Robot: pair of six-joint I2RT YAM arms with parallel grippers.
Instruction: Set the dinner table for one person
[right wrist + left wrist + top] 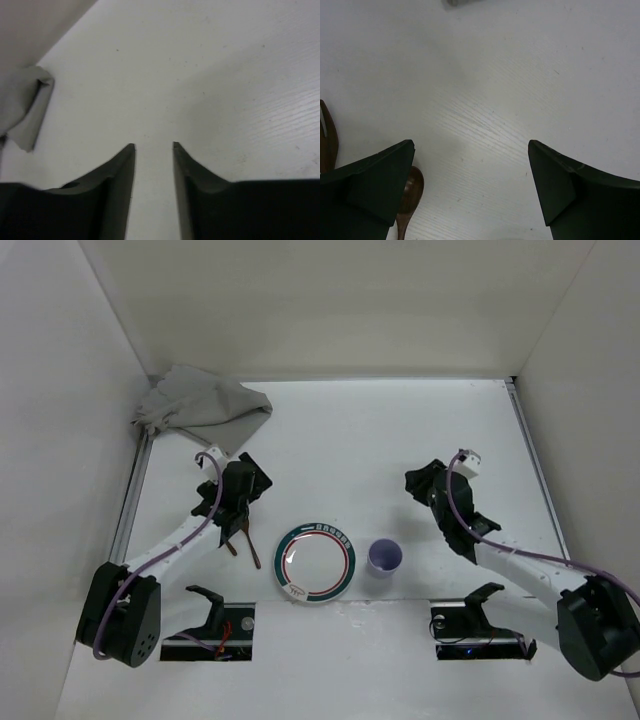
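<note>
Left gripper (471, 145): jaws wide apart, nothing between them, only bare table (495, 75) under the gap. In the wrist view a wooden spoon (410, 195) lies just beside the finger on the left, its bowl partly hidden by that finger. A wooden fork (327, 135) lies a little further out on the same side. From above, both utensils sit on the table just behind the left gripper (245, 485), toward the arm bases.

Plate (315, 562): white with a green and red rim band, flat on the table, behind the left gripper and off to its right, apart from the utensils.

Cup (385, 557): purple, upright, just beside the plate, behind the right gripper (425, 482) and off to its left.

Right gripper (153, 146): jaws a narrow gap apart, holding nothing, white table beneath.

Cloth (205, 405): grey, crumpled, in the far left corner against the wall. It lies ahead of the left gripper and well apart from the right one, whose wrist view shows it (20, 110) far off to the left.
</note>
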